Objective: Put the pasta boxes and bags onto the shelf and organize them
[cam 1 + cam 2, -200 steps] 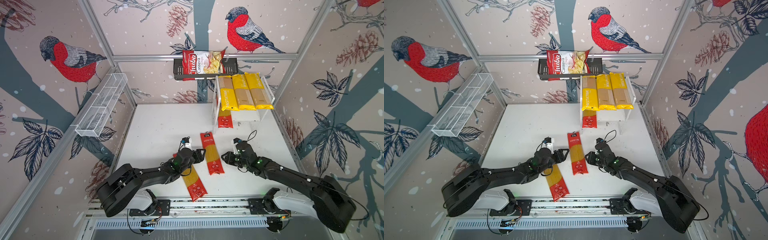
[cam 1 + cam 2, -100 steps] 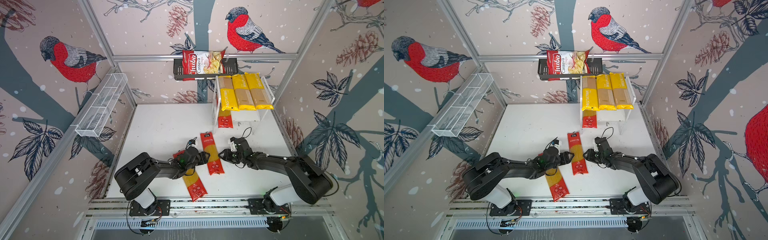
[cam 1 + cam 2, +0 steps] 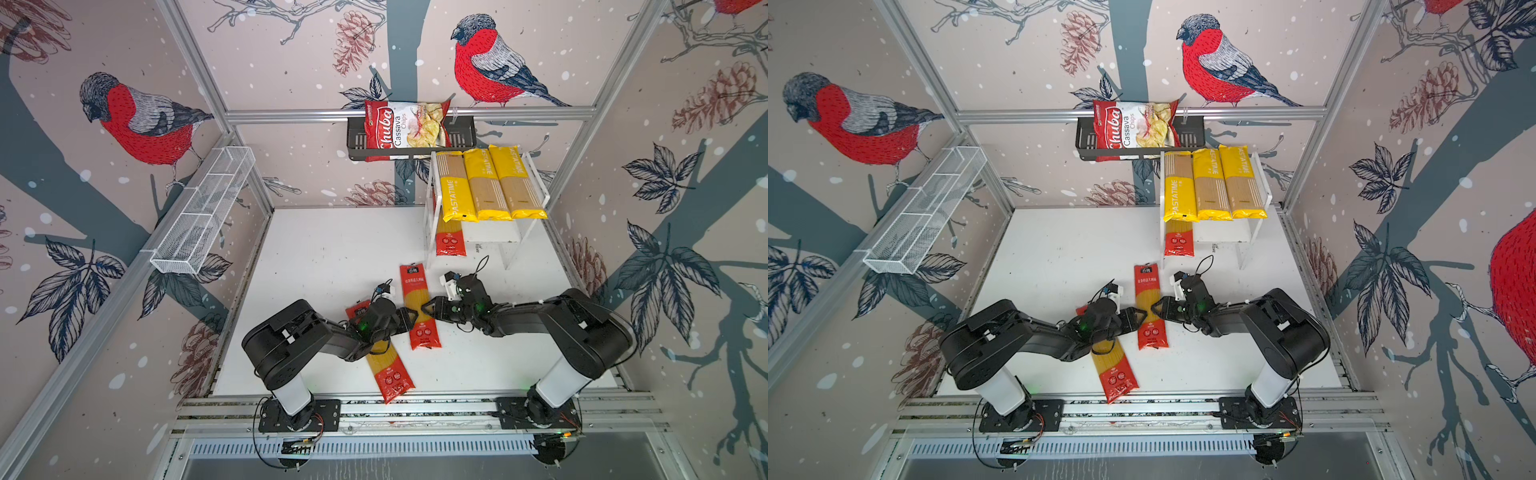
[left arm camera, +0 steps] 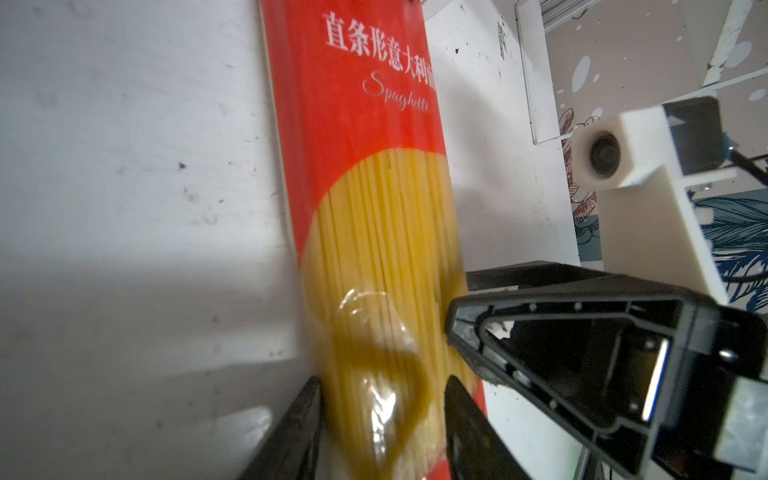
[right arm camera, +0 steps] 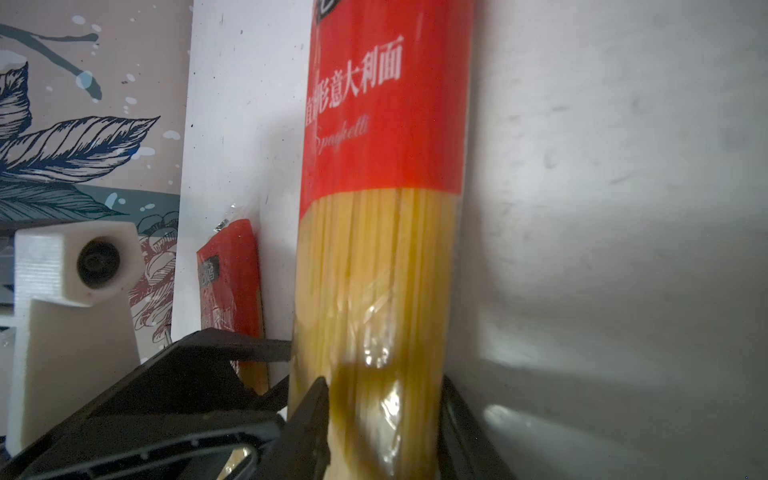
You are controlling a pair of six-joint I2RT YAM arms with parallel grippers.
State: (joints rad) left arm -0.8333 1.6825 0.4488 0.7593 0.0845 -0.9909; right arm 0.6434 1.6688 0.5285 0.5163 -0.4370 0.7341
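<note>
Since a second ago both arms have folded inward, bringing the left jaws and the right jaws onto opposite sides of the middle red spaghetti pack (image 3: 415, 291) (image 3: 1148, 295), which lies flat on the counter (image 3: 332, 257).

In both top views, three yellow PASTATIME packs (image 3: 484, 187) sit side by side on the upper board of the shelf (image 3: 494, 232). One shelved red pack (image 3: 449, 243) lies on its lower board. A third red pack (image 3: 388, 370) lies on the counter, partly under the left arm.

In the left wrist view, the left jaws are closing on the pack's (image 4: 365, 166) clear, spaghetti-filled middle.

In the right wrist view, the right jaws are closing on the same pack (image 5: 382, 208) likewise.
</note>
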